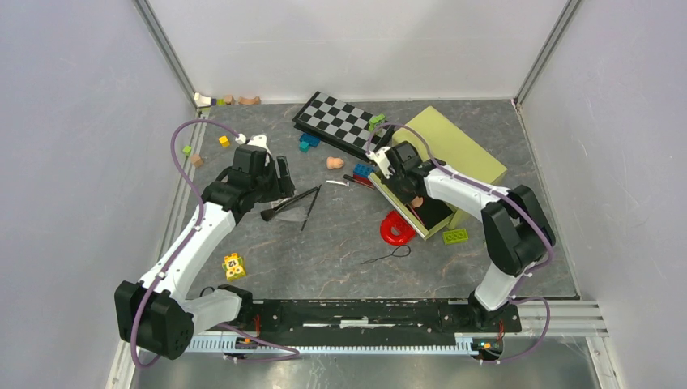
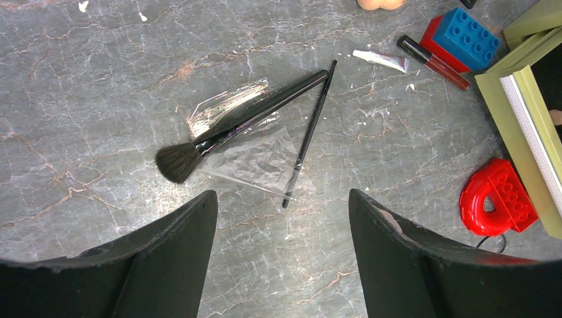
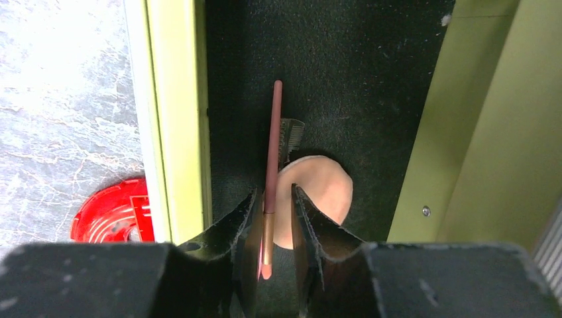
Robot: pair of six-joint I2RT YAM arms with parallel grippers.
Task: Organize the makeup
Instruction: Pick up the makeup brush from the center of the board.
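Observation:
My right gripper (image 3: 275, 192) hangs inside the green box (image 3: 175, 119), over its black lining. Its jaws stand slightly apart, and a thin pink pencil (image 3: 272, 139) rests against the left finger, with a gap to the right one. Under it lie a round peach puff (image 3: 325, 189) and a small dark comb (image 3: 291, 136). My left gripper (image 2: 281, 193) is open and empty above the table. Just beyond it lie a black fluffy brush (image 2: 252, 119) and a thin black brush (image 2: 308, 136) on clear wrapping. A lip gloss (image 2: 434, 61) and a small white tube (image 2: 380, 60) lie farther off.
A red horseshoe piece (image 1: 397, 229) sits against the box's (image 1: 454, 154) near corner. A checkerboard (image 1: 340, 120) lies at the back. Toy bricks are scattered about: blue and red (image 2: 467, 36), yellow (image 1: 234, 264), green (image 1: 454, 236). A black wire loop (image 1: 389, 254) lies in front.

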